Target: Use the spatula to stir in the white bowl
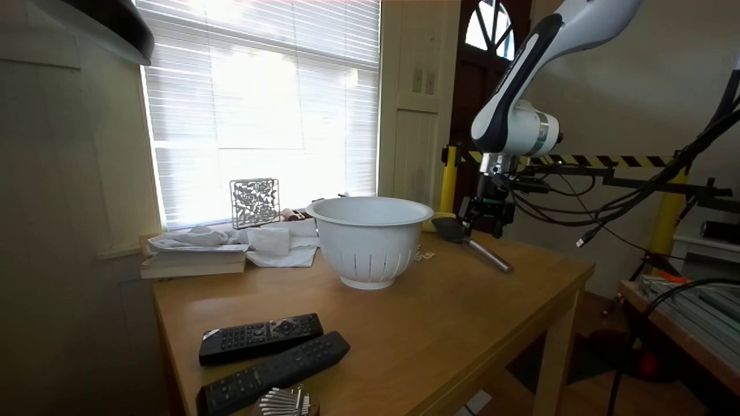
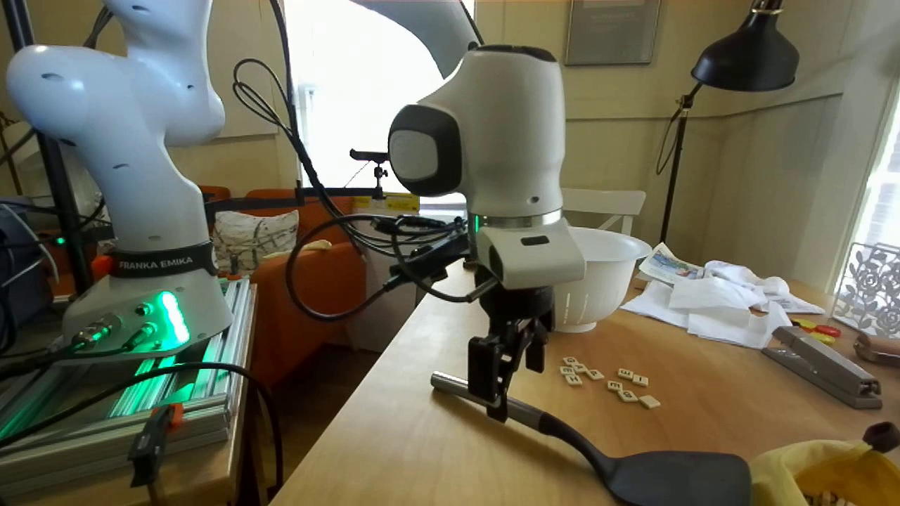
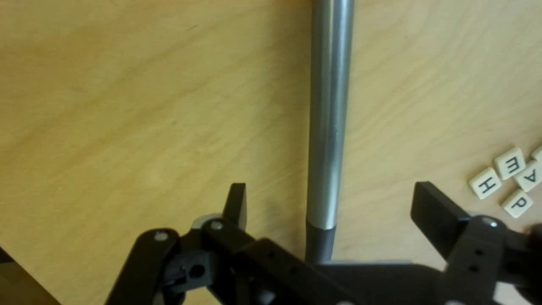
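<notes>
On the wooden tabletop (image 1: 451, 335), the turner spatula (image 2: 562, 430) lies at rest, its black blade (image 2: 682, 478) and silver handle (image 3: 329, 123) both outside the white bowl (image 1: 370, 242), which stands upright and apart from it. The Robotiq gripper (image 3: 332, 207) is at the handle: in the wrist view its fingers (image 3: 436, 216) are spread wide, one to either side of the metal, with wood showing between it and each of them. Nothing is clamped.

By my reading, the task is at its opening step, lining up for the grasp. That approach looks all but complete, since the fingers straddle the handle close to where the metal meets the black neck (image 3: 320, 243) (whether they sit low enough to catch it squarely, I cannot tell). What is left is nearly everything: bringing the fingers together on the handle, raising the spatula, carrying it past the lettered tiles (image 2: 594, 374) to the bowl, getting the blade down inside, and then the stirring itself. None of that shows as done. The floor of the bowl is out of sight in both exterior views, so what there is to stir, if anything, cannot be judged from here.
</notes>
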`<state>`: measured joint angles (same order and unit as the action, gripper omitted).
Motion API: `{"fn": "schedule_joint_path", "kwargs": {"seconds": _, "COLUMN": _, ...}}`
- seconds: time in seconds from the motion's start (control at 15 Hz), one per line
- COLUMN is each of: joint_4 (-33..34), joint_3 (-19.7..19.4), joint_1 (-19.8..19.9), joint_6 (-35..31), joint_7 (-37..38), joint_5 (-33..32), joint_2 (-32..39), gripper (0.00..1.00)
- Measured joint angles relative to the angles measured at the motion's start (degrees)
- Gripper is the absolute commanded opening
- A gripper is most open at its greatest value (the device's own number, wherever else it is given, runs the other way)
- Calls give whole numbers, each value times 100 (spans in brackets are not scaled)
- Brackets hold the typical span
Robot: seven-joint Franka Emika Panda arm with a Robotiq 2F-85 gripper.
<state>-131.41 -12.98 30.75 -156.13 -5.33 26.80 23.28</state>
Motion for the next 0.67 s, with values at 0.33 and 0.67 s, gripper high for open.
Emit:
{"fn": "schedule_joint_path", "kwargs": {"seconds": 0.33, "joint_4": -59, "joint_3": 390, "joint_1": 238, "joint_6": -508, "joint_7": -307, "joint_5": 125, "joint_2": 189, "gripper": 91}}
{"fn": "schedule_joint_path", "kwargs": {"seconds": 0.67, "joint_4": -63, "joint_3": 748, "joint_1": 506, "joint_6": -848, "joint_7": -388, "joint_5": 126, "joint_2": 361, "gripper": 72}}
